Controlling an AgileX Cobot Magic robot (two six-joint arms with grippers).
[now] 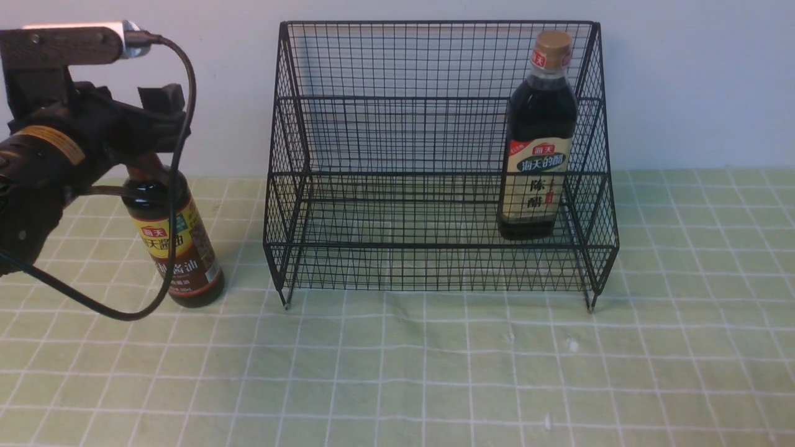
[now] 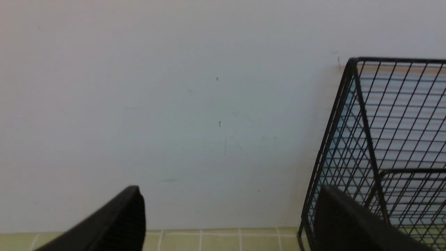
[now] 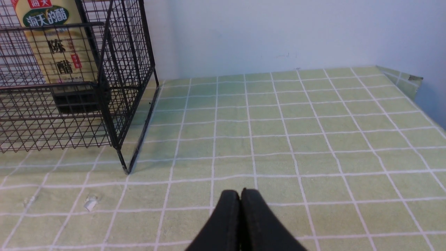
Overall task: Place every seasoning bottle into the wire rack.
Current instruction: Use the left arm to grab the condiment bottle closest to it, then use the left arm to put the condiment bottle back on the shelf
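Observation:
The black wire rack (image 1: 435,245) stands at the back middle of the table. The broader bottle (image 1: 537,161), with tan cap and cream label, stands upright on its lower tier at the right end; it also shows in the right wrist view (image 3: 52,52). The slim bottle (image 1: 180,254), with yellow-brown label, stands on the cloth left of the rack. My left gripper (image 1: 149,124) is in front of its neck and hides it. In the left wrist view the gripper (image 2: 228,190) is wide open with only wall between the fingers. My right gripper (image 3: 240,191) is shut and empty, over the cloth right of the rack (image 3: 115,104).
A green checked cloth (image 1: 435,372) covers the table, with a pale wall close behind. The left arm's black cable (image 1: 143,310) loops down in front of the slim bottle. The rack's left side (image 2: 366,139) is close to the left gripper. The table's far right corner (image 3: 400,75) shows.

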